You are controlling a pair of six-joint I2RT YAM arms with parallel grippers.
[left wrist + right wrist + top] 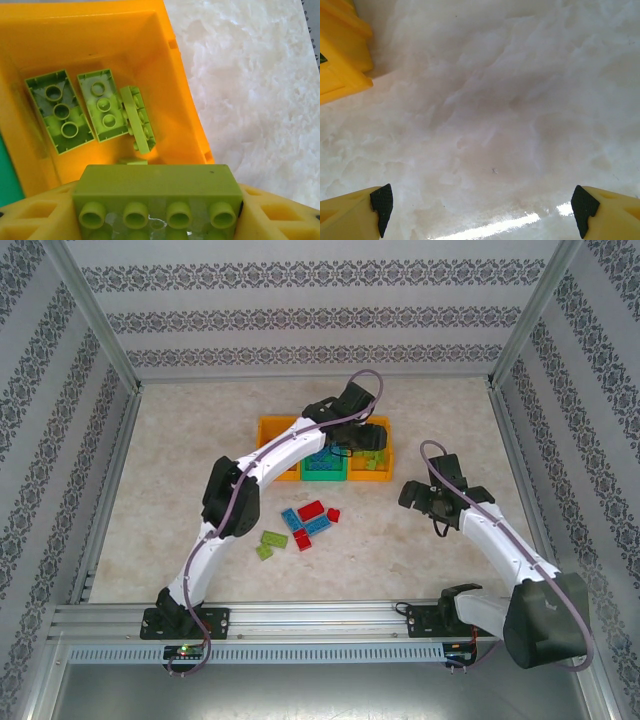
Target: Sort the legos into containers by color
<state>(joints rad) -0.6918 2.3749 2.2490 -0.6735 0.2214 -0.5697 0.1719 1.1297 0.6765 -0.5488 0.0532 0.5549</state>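
Left gripper [157, 216] is gripping a lime brick [155, 181] above an orange end bin [176, 65].
More lime bricks [102, 107] are lying inside; loose legos [305, 522] are sitting at seven o'clock of the bins [270, 424]; right gripper [482, 212] is hanging open at four o'clock.

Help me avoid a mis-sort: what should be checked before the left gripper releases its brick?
1. Grip: left gripper shut on lime brick: ok.
2. Position: brick is over the right orange bin opening: ok.
3. Colour match: bricks in that bin are lime: ok.
4. Clearance: right gripper open over bare table, apart from that bin: ok.
5. Drop height above the bin floor: cannot tell.
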